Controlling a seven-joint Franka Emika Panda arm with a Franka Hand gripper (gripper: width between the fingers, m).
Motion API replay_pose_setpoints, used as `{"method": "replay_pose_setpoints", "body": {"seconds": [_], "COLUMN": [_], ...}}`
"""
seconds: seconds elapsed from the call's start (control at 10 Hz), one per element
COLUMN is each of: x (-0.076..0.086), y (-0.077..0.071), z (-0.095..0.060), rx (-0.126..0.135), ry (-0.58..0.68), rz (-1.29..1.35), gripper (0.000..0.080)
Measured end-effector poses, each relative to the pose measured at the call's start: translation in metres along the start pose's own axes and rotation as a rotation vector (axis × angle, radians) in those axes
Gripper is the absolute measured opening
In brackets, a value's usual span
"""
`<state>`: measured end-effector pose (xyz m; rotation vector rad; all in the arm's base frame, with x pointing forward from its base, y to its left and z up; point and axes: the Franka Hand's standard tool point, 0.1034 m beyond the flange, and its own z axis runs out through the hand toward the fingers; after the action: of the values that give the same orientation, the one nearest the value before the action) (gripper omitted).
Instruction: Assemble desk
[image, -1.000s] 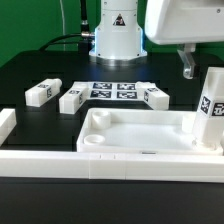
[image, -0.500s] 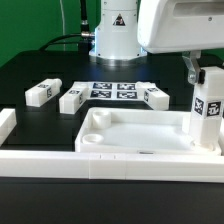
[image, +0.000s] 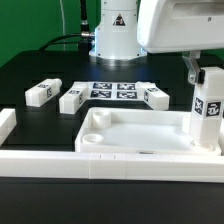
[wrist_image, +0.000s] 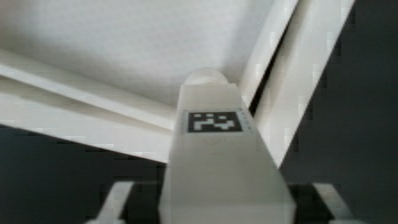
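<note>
**Gripper (image: 197, 70) clamped on an upright leg (image: 209, 108) at a corner of the tabletop (image: 140, 128)**

The jaws are partly closed, pressing the leg from both sides near its top. In the wrist view the pale fingers (wrist_image: 313, 203) flank it. The leg is a short square white post hanging straight down from the gripper, with one black-and-white square tag on its facing side. Its lower end stands inside the tabletop at a corner directly beneath the gripper; whether it is seated there cannot be told.

The tabletop is a large white rectangular tray with a raised rim, lying flat below the gripper. Three loose legs (image: 72, 98), white and tagged, lie on their sides well away from the gripper, toward the exterior view's left, around the marker board (image: 112, 90).
</note>
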<state>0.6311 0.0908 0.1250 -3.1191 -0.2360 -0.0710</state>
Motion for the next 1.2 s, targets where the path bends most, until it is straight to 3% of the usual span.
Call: {"method": "replay_pose_setpoints", "body": {"seconds": [0.6, 1.2], "x": [0.0, 0.0], "y": [-0.007, -0.015], "z": [0.002, 0.003], "rx": [0.071, 0.104], "ry": [0.008, -0.03], "rz": [0.629, 1.196], "gripper": [0.029, 0.029]}}
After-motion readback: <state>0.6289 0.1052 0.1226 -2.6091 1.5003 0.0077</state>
